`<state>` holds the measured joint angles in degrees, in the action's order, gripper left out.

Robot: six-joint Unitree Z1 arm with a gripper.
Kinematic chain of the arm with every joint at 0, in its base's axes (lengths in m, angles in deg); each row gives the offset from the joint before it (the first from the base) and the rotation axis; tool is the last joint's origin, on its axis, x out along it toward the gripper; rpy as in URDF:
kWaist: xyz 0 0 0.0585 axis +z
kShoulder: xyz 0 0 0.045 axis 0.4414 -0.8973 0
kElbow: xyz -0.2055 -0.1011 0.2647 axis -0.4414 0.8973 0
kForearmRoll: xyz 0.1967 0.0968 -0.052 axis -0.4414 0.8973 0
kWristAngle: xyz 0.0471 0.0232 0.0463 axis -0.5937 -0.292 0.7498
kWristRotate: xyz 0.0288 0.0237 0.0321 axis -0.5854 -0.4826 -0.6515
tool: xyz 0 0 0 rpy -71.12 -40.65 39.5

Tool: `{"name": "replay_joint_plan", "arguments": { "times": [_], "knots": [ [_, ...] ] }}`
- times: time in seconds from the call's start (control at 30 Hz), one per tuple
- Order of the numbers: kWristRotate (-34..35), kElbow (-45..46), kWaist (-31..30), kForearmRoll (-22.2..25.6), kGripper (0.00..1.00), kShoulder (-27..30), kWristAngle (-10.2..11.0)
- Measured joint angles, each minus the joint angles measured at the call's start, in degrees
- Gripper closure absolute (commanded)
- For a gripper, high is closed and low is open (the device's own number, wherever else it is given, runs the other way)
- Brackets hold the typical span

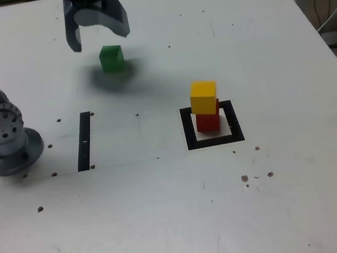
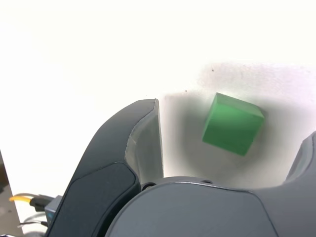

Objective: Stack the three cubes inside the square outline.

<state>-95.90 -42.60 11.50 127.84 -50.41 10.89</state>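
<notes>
Green cube (image 1: pixel 111 58) sits alone on the counter (image 1: pixel 182 214), toward the far side in the exterior view, well apart from the square outline (image 1: pixel 212 125). In the wrist view the green cube (image 2: pixel 232 123) lies between my jaws, turned a bit askew to them, not touched by either. Yellow cube (image 1: pixel 203 97) already sits on the red cube (image 1: pixel 208 120) inside the outline, yellow slightly offset toward the exterior view's left. So two of three are stacked; step in hand is picking the green one, I judge.

My gripper (image 1: pixel 96 27) hangs above and just beside the green cube, jaws spread wide, holding nothing. Next move: drop lower so the jaws straddle the cube, maybe rotate to square up with its faces, close. Then carry to the stack; placing on the offset yellow needs care or the stack could tip.
</notes>
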Motion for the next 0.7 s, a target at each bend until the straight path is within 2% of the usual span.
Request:
{"name": "replay_joint_plan", "arguments": {
  "times": [0.3,0.53,0.7],
  "knots": [
    [-0.9,0.0,0.1,-0.2,0.03,-5.7,-0.3],
    [-1.6,-0.3,-0.1,-0.3,0.16,-8.8,-2.2],
    [-1.6,-0.9,-0.2,0.1,0.27,-9.5,-2.7]
  ]
}}
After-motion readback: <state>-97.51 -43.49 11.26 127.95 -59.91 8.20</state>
